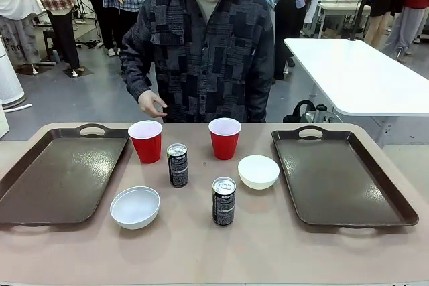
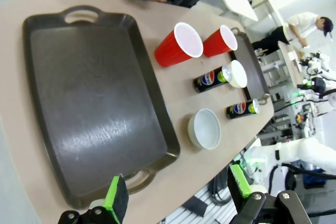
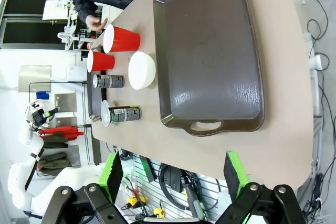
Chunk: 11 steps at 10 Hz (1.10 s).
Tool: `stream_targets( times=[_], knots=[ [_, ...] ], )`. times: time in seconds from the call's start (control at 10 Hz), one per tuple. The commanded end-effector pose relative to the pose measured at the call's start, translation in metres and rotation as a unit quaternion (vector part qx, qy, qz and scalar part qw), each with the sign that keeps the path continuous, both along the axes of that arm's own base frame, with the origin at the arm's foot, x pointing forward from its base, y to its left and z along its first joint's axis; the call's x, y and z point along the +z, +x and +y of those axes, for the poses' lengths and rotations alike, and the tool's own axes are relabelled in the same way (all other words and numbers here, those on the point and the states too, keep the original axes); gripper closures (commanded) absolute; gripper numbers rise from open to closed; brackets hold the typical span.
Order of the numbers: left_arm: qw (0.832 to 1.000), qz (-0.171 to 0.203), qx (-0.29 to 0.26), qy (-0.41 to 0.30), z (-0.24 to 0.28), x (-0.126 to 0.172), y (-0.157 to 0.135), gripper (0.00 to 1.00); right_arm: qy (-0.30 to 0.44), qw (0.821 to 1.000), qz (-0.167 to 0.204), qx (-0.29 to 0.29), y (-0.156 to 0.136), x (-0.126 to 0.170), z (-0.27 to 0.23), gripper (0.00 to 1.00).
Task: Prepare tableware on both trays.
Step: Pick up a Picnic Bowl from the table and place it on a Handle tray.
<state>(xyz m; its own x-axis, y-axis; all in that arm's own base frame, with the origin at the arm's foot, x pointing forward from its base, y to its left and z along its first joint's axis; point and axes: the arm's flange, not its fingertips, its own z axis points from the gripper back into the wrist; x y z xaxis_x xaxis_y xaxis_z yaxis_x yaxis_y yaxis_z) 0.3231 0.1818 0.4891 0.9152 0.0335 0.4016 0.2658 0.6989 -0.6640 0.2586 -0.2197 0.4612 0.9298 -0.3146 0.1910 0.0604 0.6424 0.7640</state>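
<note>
Hovering over far edge of the table: person's hand, loosely curled, touching nothing. Left gripper, right gripper: fingers spread, empty.

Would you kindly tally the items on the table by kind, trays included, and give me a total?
Red plastic cups: 2
Small white bowls: 2
Slim dark drink cans: 2
Dark brown serving trays: 2
Total: 8

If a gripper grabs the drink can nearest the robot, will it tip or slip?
The can stands upright, tall and slim, so a sideways nudge would probably tip it, then it may roll. Its glossy wall looks slippery.
</note>
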Motion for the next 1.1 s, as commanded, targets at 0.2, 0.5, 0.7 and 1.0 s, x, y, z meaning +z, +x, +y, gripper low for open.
stream_targets(
  times=[0.2, 0.5, 0.7, 1.0],
  knots=[
    [1.0, -0.003, 0.004, -0.002, 0.001, 0.0, 0.001, 0.0, -0.039, 0.999, -0.016, -0.027, -0.015, 0.033, 0.005, 0.0],
    [1.0, -0.003, 0.004, -0.002, 0.001, 0.0, 0.001, 0.0, -0.101, 0.995, -0.01, -0.003, -0.003, 0.091, 0.039, 0.0],
    [1.0, -0.003, 0.004, -0.002, 0.001, 0.0, 0.001, 0.0, -0.146, 0.989, 0.003, 0.022, 0.012, 0.121, 0.078, 0.0],
    [1.0, -0.003, 0.004, -0.002, 0.001, 0.0, 0.001, 0.0, -0.257, 0.964, 0.02, 0.069, 0.029, 0.124, 0.18, 0.0]
  ],
)
